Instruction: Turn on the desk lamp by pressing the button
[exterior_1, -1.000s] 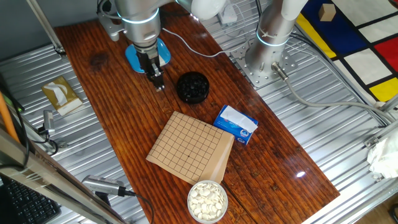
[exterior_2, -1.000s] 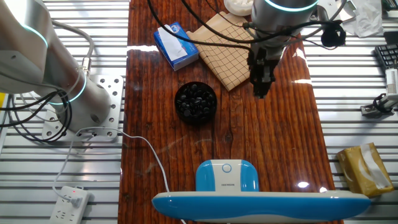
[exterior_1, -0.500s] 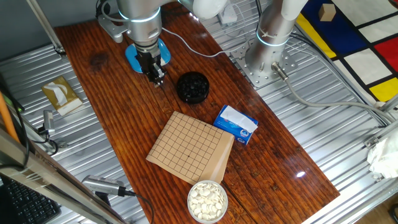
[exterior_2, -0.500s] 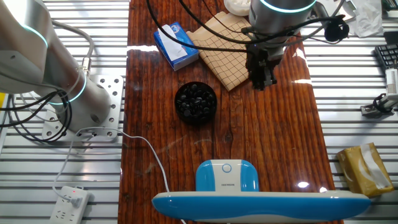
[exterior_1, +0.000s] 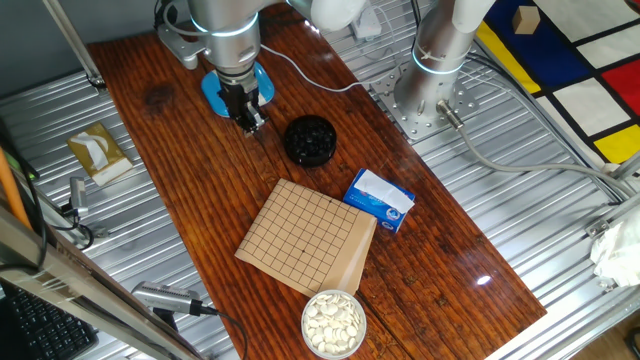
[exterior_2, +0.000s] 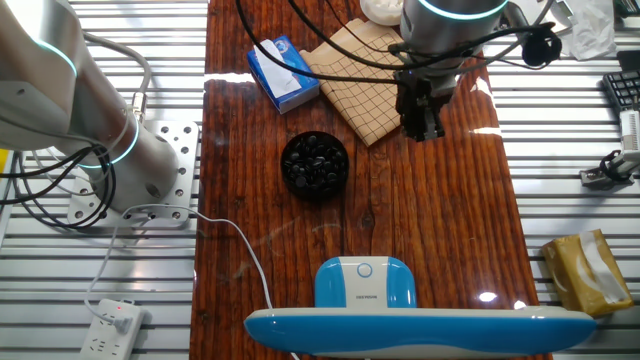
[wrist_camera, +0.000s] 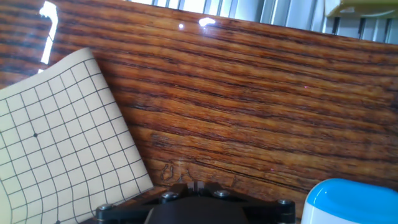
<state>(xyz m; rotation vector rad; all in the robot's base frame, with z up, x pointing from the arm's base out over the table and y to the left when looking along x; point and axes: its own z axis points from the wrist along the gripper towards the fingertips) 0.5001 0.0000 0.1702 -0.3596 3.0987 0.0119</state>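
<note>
- While the arm hangs over the dark wooden surface (exterior_2: 440, 230), its black two-finger gripper (exterior_2: 421, 128) points down at bare wood, well short of the lamp, so I judge this the approach step, the press not yet made.
- The gripper is clenched, and it carries nothing I can see.
- At one end of the surface stands the desk lamp with the round light-blue base (exterior_2: 365, 283), its long blue-and-white head (exterior_2: 420, 327) stretched across just in front of the base.
- On top of that base sits the small white button (exterior_2: 364, 269), uncovered.
- For the next move, I would say the gripper must travel along the surface toward the base, line up over the button, then come straight down.
- Room looks good: open wood lies between gripper and lamp.
- Off to one side sits the round black bowl of dark stones (exterior_2: 315, 165), apart from that path.
- Beside the gripper lies the tan gridded board (exterior_2: 370, 85).
- From the lamp a thin white cord (exterior_2: 245, 250) trails off the surface edge.
</note>
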